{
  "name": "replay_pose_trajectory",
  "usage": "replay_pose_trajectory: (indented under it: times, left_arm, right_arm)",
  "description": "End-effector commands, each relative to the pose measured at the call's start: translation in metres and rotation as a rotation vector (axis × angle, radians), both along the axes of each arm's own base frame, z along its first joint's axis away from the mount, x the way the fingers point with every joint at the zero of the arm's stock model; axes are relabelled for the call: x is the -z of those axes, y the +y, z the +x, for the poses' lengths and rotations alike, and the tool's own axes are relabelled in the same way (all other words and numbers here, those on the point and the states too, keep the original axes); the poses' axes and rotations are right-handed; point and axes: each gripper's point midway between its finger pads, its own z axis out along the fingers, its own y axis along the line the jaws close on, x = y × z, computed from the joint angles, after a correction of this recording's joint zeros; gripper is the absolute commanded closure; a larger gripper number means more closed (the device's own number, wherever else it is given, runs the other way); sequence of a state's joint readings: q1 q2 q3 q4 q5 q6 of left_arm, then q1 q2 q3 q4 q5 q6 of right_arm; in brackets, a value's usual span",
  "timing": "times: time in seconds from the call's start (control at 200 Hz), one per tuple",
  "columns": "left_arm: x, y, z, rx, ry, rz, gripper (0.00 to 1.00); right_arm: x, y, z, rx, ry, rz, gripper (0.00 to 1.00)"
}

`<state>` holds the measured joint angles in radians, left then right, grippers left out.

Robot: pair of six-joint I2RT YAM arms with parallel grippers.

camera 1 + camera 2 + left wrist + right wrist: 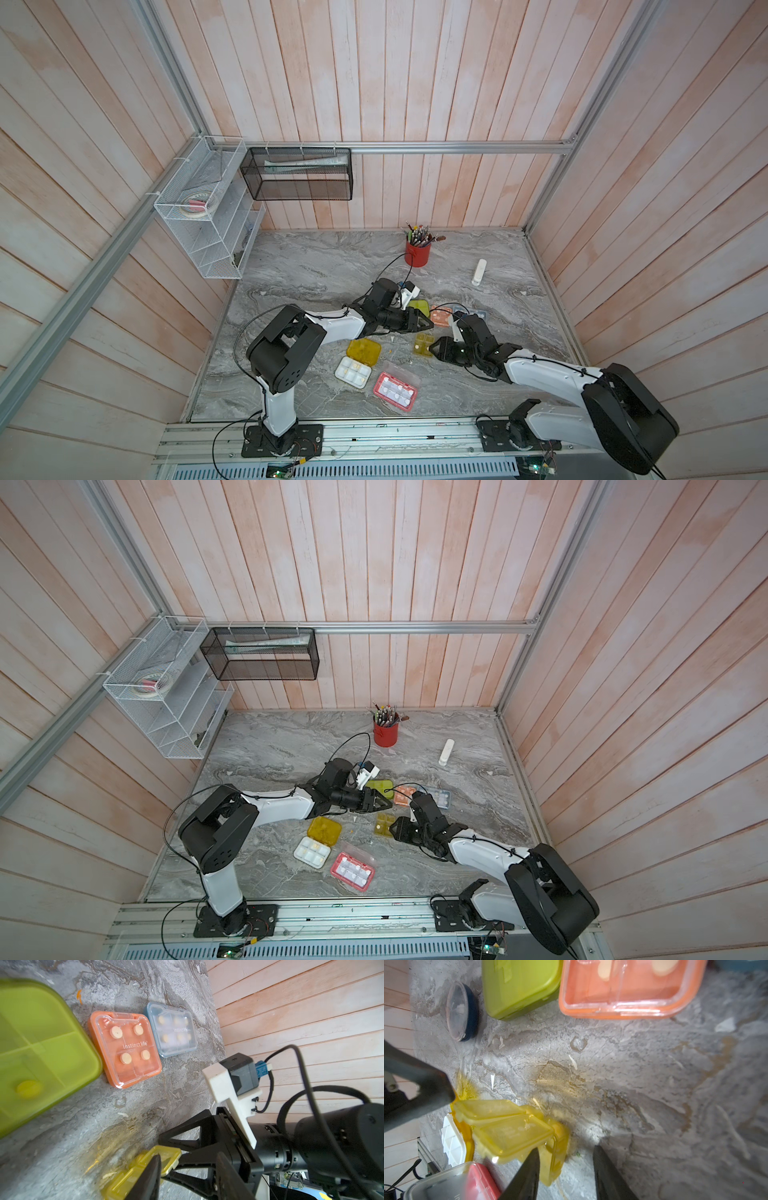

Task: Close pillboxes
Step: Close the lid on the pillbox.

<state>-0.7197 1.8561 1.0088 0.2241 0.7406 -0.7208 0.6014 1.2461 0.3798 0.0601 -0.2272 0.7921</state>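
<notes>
Left gripper: the jaws are parted and nothing is between them. The fingertips point at the right gripper, with one finger at the far end of the small olive pillbox.
Right gripper: the jaws are apart, and the gap between them shows bare table and an edge of the small olive pillbox. One finger overlaps the near edge of the small olive pillbox; whether it touches cannot be told.
Small olive pillbox: it lies between the two grippers' fingertips with two lid flaps raised, so it is open.
Lime pillbox: its lid is down. It sits just beyond the left gripper, on the far side from the arm bases.
Orange pillbox: its clear lid is shut over four tablets. It sits just beside the lime pillbox, ahead of the right gripper.
Light blue pillbox: its lid is down, and it sits just beside the orange pillbox.
Round dark pillbox: it has a clear top and sits near the lime pillbox, beyond the left gripper's finger.
Yellow pillbox: its white tray holds a few tablets and its yellow lid is flung open. It lies back toward the bases, beside the left forearm.
Pink-red pillbox: its clear lid is raised. It lies back toward the bases, behind both grippers.
Red cup of pencils: it stands well beyond both grippers, near the back wall.
</notes>
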Motion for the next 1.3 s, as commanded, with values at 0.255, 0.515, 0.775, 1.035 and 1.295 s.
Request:
replay_pose_trajectory:
  times: [0.255,0.515,0.775,1.035,1.295]
  left_arm:
    - [0.004,0.002,-0.014,0.013,-0.006,0.003,0.58]
    - [0.004,0.004,-0.015,0.014,-0.008,0.004,0.58]
    - [-0.011,0.008,-0.012,0.000,-0.037,-0.002,0.58]
    - [-0.004,0.016,0.000,-0.024,-0.035,0.017,0.57]
    - [0.010,0.013,0.004,-0.019,-0.021,0.034,0.57]
  right_arm:
    - [0.008,-0.009,0.003,0.031,0.012,-0.053,0.58]
    - [0.007,-0.011,0.003,0.035,0.013,-0.063,0.59]
    - [0.014,-0.010,0.001,0.033,0.028,-0.065,0.60]
    - [0.016,-0.013,-0.002,0.035,0.028,-0.070,0.62]
    - [0.013,-0.015,-0.001,0.043,0.017,-0.074,0.67]
